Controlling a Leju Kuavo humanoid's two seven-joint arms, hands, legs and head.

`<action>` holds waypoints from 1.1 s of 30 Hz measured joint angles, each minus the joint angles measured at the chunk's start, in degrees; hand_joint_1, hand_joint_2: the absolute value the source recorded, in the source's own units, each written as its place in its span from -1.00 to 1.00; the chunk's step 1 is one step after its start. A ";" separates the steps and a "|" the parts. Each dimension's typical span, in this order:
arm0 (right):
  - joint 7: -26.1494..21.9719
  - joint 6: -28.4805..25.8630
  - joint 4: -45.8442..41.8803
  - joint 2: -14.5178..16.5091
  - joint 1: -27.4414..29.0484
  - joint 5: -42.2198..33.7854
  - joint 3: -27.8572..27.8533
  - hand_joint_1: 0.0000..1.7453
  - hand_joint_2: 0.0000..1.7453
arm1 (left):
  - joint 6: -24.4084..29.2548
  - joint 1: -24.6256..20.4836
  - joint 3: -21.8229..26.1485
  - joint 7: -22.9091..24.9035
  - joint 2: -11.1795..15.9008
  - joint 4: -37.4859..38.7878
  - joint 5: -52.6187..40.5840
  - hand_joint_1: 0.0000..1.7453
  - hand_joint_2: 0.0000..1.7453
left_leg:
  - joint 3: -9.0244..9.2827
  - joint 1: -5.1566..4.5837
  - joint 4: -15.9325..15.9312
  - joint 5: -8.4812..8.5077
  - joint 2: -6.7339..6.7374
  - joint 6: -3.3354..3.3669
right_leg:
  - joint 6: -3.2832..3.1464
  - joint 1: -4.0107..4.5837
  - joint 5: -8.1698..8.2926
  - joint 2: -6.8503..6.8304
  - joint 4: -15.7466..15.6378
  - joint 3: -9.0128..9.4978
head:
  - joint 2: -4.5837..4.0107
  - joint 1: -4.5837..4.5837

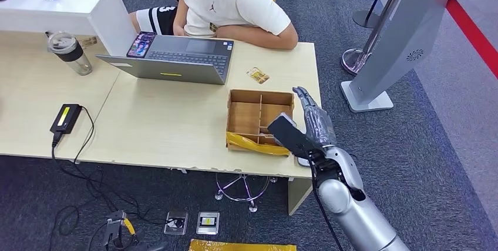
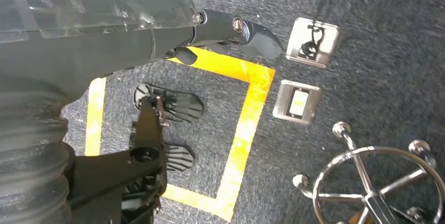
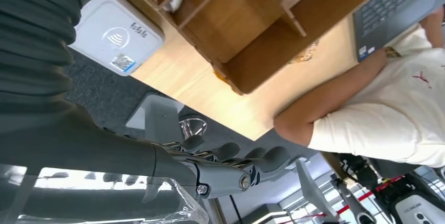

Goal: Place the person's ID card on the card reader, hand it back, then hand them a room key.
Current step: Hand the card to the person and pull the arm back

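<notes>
We judge the ID step barely begun: our right hand (image 1: 314, 123) hovers empty, fingers (image 3: 246, 157) straight, short of the small yellowish card (image 1: 258, 75) on the pale wooden counter (image 1: 164, 127), which it must next reach.

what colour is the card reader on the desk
White, with a grey contactless symbol; the card reader shows best in the right wrist view.

Dark grey carpet floor (image 1: 434, 145) with yellow tape square (image 2: 246, 124) and two floor sockets (image 2: 296, 102). Light wood bench (image 1: 164, 127), chrome stool base (image 1: 242, 189) under it. Grey kiosk stand (image 1: 399, 39) beside the red stripe (image 1: 473, 27).
</notes>
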 joint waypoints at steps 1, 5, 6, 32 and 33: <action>-0.38 -0.83 0.03 -0.04 0.51 0.61 0.12 -1.00 1.00 | 0.10 0.23 0.09 -0.06 0.11 0.01 0.15 -1.00 1.00 | 0.00 0.00 0.00 -0.01 0.02 0.00 | 0.00 0.00 0.00 0.02 0.00 -0.01 | 0.00 -0.01; -2.19 -4.76 0.48 -0.13 1.17 2.68 0.57 -1.00 1.00 | 0.36 0.72 0.53 -0.37 0.38 0.02 0.84 -1.00 1.00 | -0.01 0.00 0.00 -0.02 0.03 -0.01 | 0.00 0.00 0.00 0.02 0.00 -0.02 | 0.00 -0.02; -2.66 -5.66 0.68 -0.12 1.31 3.07 0.67 -1.00 1.00 | 0.39 0.86 0.66 -0.42 0.42 0.02 1.02 -1.00 1.00 | -0.01 0.00 0.00 -0.02 0.02 -0.01 | 0.00 0.00 -0.01 0.01 0.00 -0.02 | 0.00 -0.02; -5.48 -8.51 9.80 5.64 0.21 10.52 6.41 -0.97 1.00 | 1.12 2.24 2.01 -1.74 0.56 0.02 1.99 -1.00 1.00 | -0.03 0.00 -0.02 -0.01 0.02 0.00 | -0.01 0.00 -0.01 0.00 0.01 -0.01 | 0.00 -0.01; -5.23 -8.36 10.23 5.79 0.11 10.65 6.56 -0.96 1.00 | 1.13 2.25 2.01 -1.75 0.56 0.02 1.98 -1.00 1.00 | -0.03 0.00 -0.02 -0.01 0.02 0.00 | -0.01 0.00 -0.01 0.00 0.01 -0.01 | 0.00 -0.02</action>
